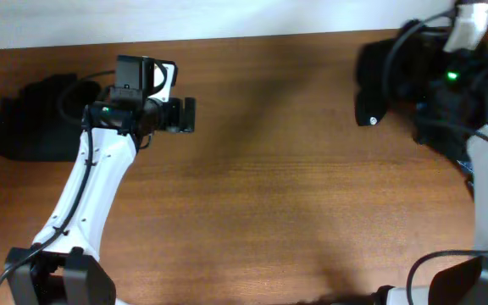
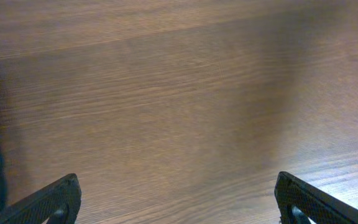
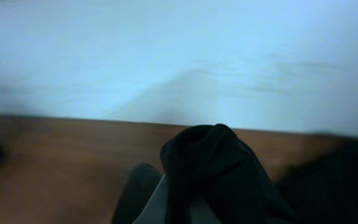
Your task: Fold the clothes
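garment [image 1: 34, 120] left on table [image 1: 278, 178], clothes [image 1: 390, 74] right

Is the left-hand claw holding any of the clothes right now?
No. The left gripper stands wide open, and only the wooden table shows in its gap.

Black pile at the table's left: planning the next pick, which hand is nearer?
Left. Left hand is just beside the pile; right hand is across the table, gripping other cloth.
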{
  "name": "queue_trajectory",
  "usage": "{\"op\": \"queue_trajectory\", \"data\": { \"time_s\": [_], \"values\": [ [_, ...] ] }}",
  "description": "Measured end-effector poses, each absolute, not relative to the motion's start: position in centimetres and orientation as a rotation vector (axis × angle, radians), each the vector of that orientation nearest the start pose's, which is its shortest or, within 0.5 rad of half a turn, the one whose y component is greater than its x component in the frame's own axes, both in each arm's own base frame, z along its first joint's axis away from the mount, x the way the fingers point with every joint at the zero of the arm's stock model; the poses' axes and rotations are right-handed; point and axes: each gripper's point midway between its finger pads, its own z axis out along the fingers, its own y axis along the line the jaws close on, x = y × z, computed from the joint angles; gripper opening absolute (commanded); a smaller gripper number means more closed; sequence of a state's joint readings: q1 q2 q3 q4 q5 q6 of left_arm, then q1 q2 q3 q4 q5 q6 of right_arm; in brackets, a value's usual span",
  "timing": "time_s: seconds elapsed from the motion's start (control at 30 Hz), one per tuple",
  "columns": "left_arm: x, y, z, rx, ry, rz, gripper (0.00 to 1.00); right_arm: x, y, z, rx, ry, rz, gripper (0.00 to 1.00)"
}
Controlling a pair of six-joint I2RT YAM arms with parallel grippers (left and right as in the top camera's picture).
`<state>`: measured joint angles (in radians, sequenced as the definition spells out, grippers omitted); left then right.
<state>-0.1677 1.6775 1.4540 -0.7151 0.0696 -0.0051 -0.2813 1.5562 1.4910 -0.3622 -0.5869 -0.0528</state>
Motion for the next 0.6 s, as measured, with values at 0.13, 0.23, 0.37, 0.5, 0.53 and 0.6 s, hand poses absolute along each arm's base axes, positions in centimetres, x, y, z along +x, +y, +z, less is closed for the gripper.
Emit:
{"op": "queue_trajectory", "data": {
  "time_s": [0.13, 0.23, 0.37, 0.5, 0.53, 0.6],
  "values": [
    [44.5, -5.7, 18.8, 0.148, 2.49, -0.105, 0.99, 47.1, 2.6, 33.7, -0.287, 1.916, 0.435, 0.04],
    [44.8, -2.8, 18.9, 0.07, 2.491, -0.068, 0.99, 47.0, 6.4, 33.9, -0.358, 1.909, 0.462, 0.04],
    [44.7, 0.5, 19.1, -0.021, 2.49, -0.028, 0.99, 46.5, 10.9, 35.1, -0.442, 1.876, 0.481, 0.04],
    [44.4, 2.4, 20.3, -0.073, 2.463, -0.006, 0.99, 45.7, 15.6, 36.5, -0.523, 1.818, 0.491, 0.04],
    [44.3, 2.5, 20.5, -0.078, 2.459, -0.004, 0.99, 45.5, 16.7, 36.6, -0.538, 1.811, 0.494, 0.04],
    [44.2, 3.1, 20.9, -0.094, 2.448, 0.003, 0.99, 45.0, 18.6, 36.7, -0.567, 1.796, 0.502, 0.04]
  ]
}}
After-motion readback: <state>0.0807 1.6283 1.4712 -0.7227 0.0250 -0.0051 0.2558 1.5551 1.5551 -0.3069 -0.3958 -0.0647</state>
